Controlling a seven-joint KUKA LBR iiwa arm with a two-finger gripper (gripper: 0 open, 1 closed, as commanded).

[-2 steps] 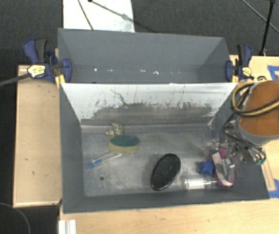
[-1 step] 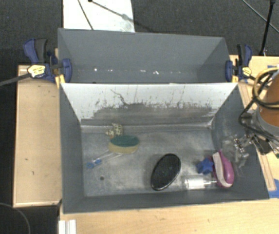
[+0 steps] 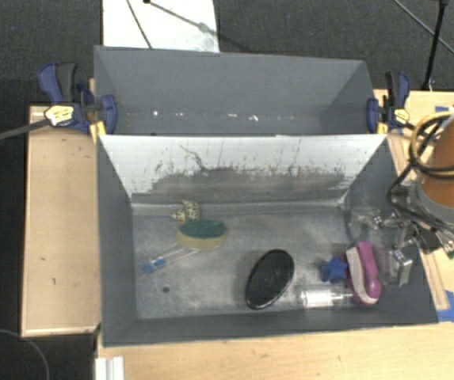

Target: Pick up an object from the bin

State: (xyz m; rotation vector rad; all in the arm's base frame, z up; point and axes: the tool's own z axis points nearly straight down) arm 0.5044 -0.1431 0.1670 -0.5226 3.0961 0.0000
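Presently, claw [image 3: 397, 252] at right of bin [image 3: 234, 153], beside pink curved thing [image 3: 365, 274]; its grip I could not tell. I judged: centre over it, avoid wall [image 3: 369, 176].

In the grey metal bin [image 3: 120, 244], the black oval brush [image 3: 270, 278] lies near the middle, the green-topped round pad [image 3: 201, 233] left and farther back, and the pink curved plastic piece [image 3: 364, 271] to its right, just beside the tool [image 3: 395, 260].

One black oval [image 3: 270, 278], one green disc [image 3: 201, 233], five other oddments.
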